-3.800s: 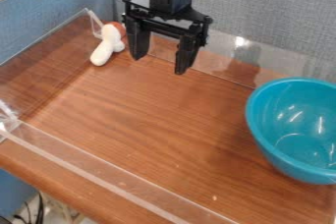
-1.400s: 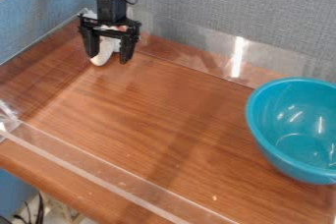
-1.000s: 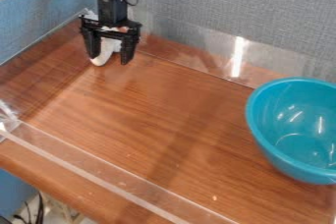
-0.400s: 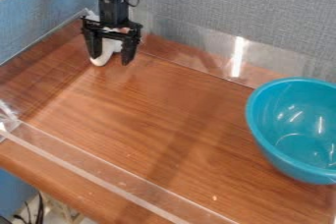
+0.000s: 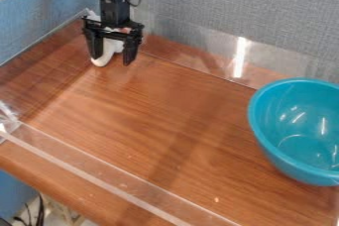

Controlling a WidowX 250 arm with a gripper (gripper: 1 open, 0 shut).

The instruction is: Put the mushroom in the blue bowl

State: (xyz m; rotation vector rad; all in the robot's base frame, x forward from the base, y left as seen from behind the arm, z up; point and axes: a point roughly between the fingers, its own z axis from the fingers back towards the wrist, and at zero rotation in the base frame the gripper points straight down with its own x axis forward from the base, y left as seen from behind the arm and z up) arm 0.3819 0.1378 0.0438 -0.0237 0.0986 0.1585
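The fingers (image 5: 111, 54) point down and stand wide, one on each side of the mushroom (image 5: 103, 56); the mushroom lies on the wooden worktop (image 5: 159, 121) at the far left corner, by the clear wall; its long way seems to run up and to the right, but the fingers hide much of it, so that is hard to tell; the blue bowl (image 5: 298, 131) sits well apart at the right edge, with nothing in it; since a moment ago nothing has moved; much earlier the fingers hung to the right of the mushroom.
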